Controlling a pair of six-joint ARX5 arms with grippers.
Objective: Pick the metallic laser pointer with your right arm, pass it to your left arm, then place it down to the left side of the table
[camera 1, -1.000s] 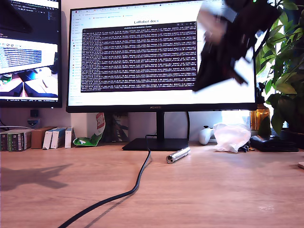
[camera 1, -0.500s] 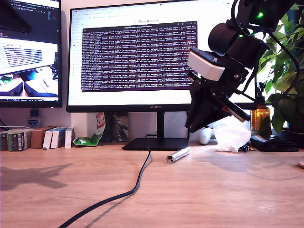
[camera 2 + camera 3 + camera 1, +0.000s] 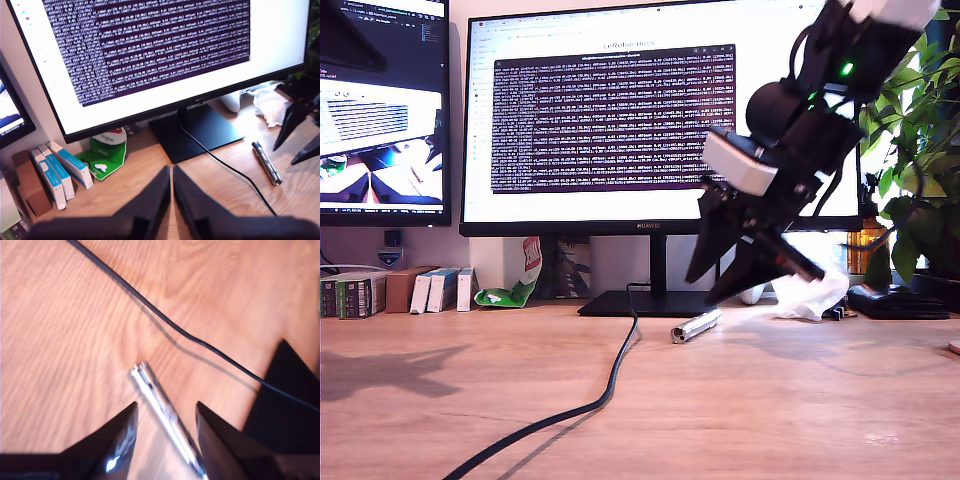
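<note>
Your second end effector (image 3: 718,283) hung open over the metallic laser pointer (image 3: 695,326) lying on the table (image 3: 770,400) at centre frame, black cable (image 3: 610,380) just beside it, monitor stand (image 3: 650,302) behind, first end effector (image 3: 171,186) nearly closed, empty.

You see a slim, shiny silver metal laser pointer (image 3: 695,326) lying on a light-brown wooden table (image 3: 770,400) with darker grain lines. A long black cable (image 3: 590,405) crosses that wood. My second gripper (image 3: 720,288) is black, with a white housing block (image 3: 740,162) and a small green light (image 3: 844,70) above it; my first gripper (image 3: 171,182) is black too. The wide black-framed monitor (image 3: 660,120) shows a dark window of pale text on white. Green leaves of a plant (image 3: 920,110) fill the exterior view's right.
</note>
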